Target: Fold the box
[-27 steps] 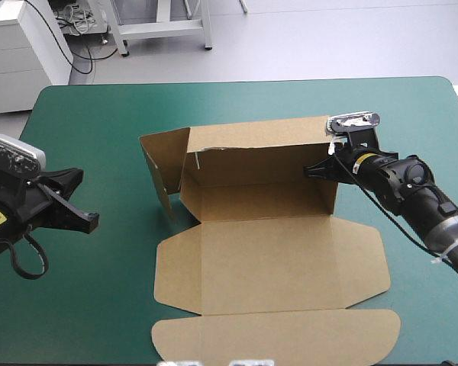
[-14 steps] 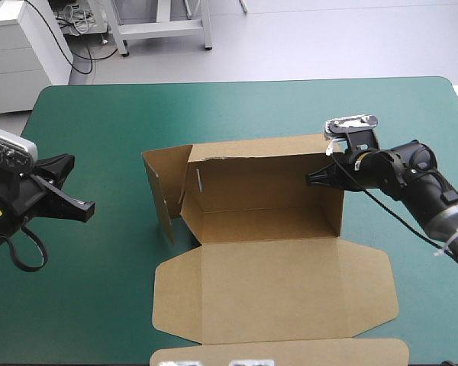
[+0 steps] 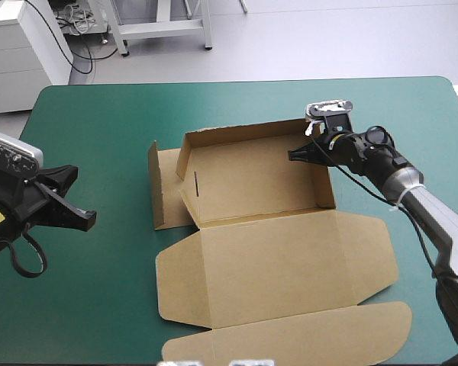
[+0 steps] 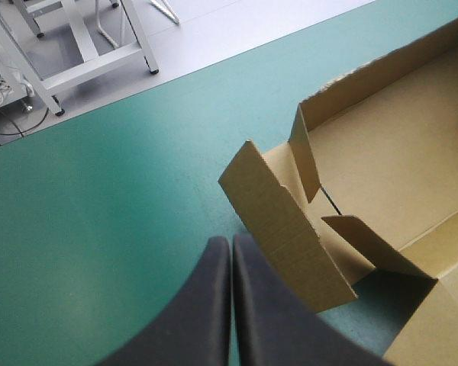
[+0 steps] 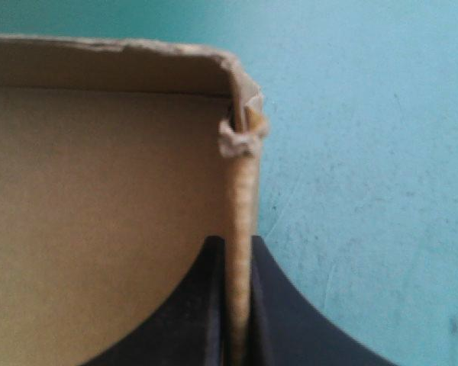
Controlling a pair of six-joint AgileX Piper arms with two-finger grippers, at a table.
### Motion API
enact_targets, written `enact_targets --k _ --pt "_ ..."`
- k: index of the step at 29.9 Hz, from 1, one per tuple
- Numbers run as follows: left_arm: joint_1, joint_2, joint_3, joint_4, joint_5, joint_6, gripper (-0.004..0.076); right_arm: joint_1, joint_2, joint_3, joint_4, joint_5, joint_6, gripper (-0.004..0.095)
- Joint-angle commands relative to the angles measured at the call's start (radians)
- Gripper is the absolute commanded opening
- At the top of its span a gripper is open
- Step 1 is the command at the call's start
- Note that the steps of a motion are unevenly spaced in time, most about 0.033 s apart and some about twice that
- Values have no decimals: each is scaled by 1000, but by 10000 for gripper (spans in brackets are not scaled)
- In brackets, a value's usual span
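While the brown box lies partly formed at the middle of the teal-green tabletop, the right jaws are clenched on it at its far right corner. In the right wrist view the black fingers stand one on each side of the upper edge of the raised right wall, with the board pinched between them. The box corner just ahead of them is frayed. The long far wall of the box stands raised. At the box's left end a side flap stands upright, and a small tab is turned inward just beside it. Two lid panels lie flat on the box's near side. The left jaws are well apart from the box, off its left end. They are pressed together, grasping nothing, and point toward the upright flap.
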Motion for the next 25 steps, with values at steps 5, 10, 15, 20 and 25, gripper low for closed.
enact_targets --k 5,10,15,20,25 --pt "0 -3 -27 -18 -24 0 -8 6 60 -88 53 23 -16 60" --pt "0 -3 -27 -24 2 0 -8 6 62 -89 49 32 -21 338" --pt "0 -3 -27 -24 31 0 -8 6 47 -116 43 131 -38 725" --pt "0 -3 -27 -24 33 0 -8 6 0 -234 43 333 -101 773" --pt "0 -3 -27 -24 42 0 -8 6 -57 -360 43 561 -172 763"
